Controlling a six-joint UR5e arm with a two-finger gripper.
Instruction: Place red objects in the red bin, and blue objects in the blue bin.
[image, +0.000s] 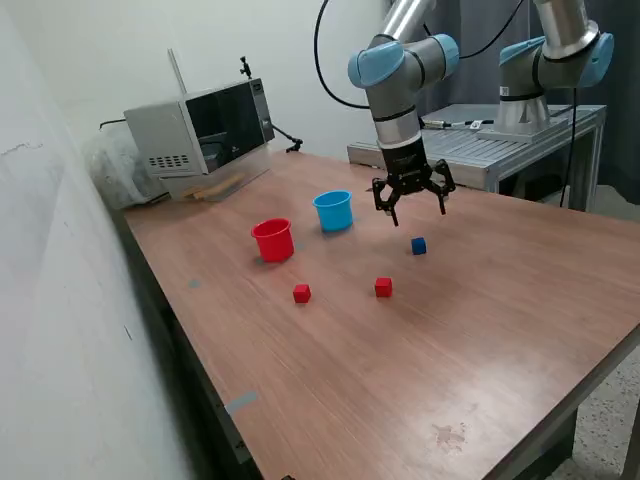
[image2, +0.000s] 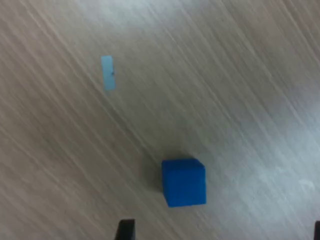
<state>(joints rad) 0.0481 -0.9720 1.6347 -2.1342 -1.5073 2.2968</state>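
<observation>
Hand state: the hand (image: 412, 201) hangs above the desk (image: 480, 330) with its fingers spread wide and nothing between them; it is above and just behind the blue cube (image: 418, 245).
Wrist camera: the blue cube (image2: 183, 182) lies near the fingertips (image2: 125, 229), not yet between them; a small strip of pale tape (image2: 107, 72) is stuck to the wood farther off.
Blue cube, handling: it looks solid, stiff and very light, with flat, smooth faces. My judgement is that it will not deform, but may skid or twist if the fingers close off-centre.
Where to grip: across two opposite flat sides, fingers square to the faces and centred, low enough to catch the middle of the cube.
Count, blue cubes: one visible, lying on the desk towards the exterior view's right of the cups.
Count, red cubes: two, one (image: 302, 293) in front of the red cup and one (image: 383, 287) nearer the blue cube, apart from each other.
Count, cups: two, a red cup (image: 273, 240) and a light blue cup (image: 333, 211), upright and near each other; whether anything lies inside them cannot be seen.
Other things: a microwave (image: 200, 127) at the far end.
</observation>
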